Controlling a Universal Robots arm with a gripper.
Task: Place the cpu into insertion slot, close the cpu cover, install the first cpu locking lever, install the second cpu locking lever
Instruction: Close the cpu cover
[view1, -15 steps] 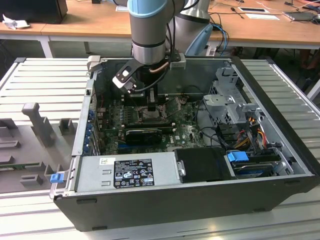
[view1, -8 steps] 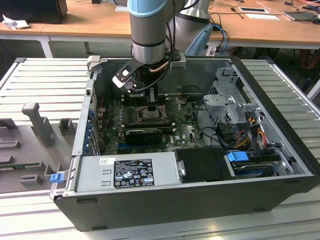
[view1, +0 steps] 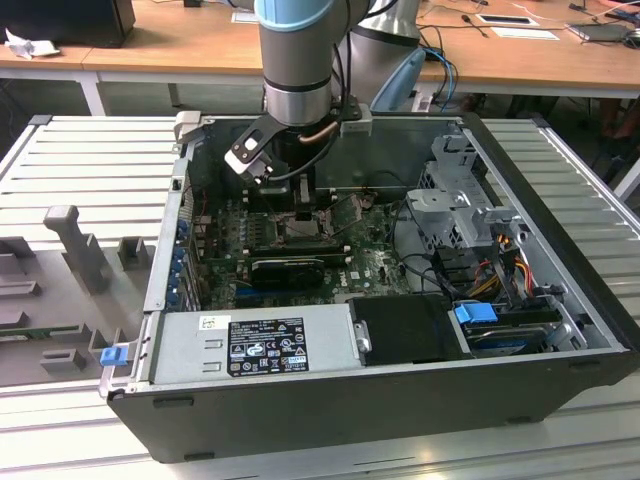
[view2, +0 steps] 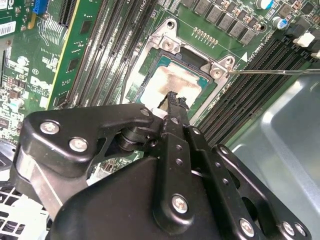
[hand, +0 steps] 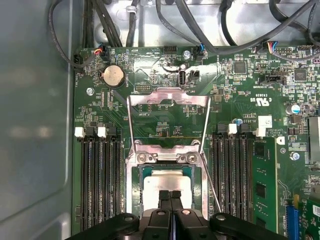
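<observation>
gripper (hand: 170, 194): fingers clenched, empty, tips over cpu (hand: 167, 179) | cpu: flat in insertion slot (hand: 141, 171), so no grasp needed | cpu cover (hand: 167, 96): open, leaving slot reachable

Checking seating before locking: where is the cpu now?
In the first wrist view the cpu lies in the square opening of the insertion slot, between two banks of memory slots, just beneath the gripper.

printed sticker (view1: 266, 346) on power supply (view1: 185, 350) | white lettering (hand: 259, 100) on circuit board (hand: 95, 107) | no wording legible
</observation>
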